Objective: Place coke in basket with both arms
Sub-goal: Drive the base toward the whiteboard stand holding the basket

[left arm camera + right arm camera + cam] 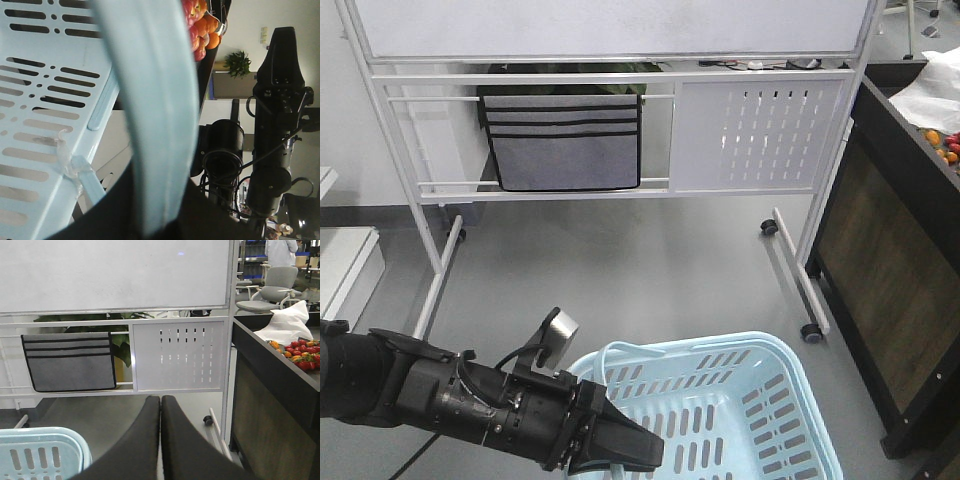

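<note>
Front view: L gripper [642, 452] is seen low at the near rim of the basket [720, 338], which hangs in the air from that gripper; jaw opening cannot be judged from this angle. No coke is seen here. L wrist view: the handle [150, 100] runs straight through the frame and disappears between the dark jaws at the bottom, so the L gripper is judged closed on it, w/ the slotted basket wall just to the left. R arm [277, 100] is seen upright in the bkgd, well apart. Again no coke. R wrist view: R gripper [160, 405] is pressed fully shut, fingers touching, nothing between them; a basket corner shows at lower left, fruit [300, 347] on the table at right. Coke is not found in any view, so its position cannot be given. Risks, as judged: (1) the handle is hinged, so as the basket hangs by it the basket may swing or tilt; (2) the grip is seen only partly, so slip of the smooth handle is possible; (3) the R gripper must be opened before any can grasp, else the can would be knocked over; (4) w/ the can unlocated, the R arm could be sent toward table or basket rim blind.
</note>
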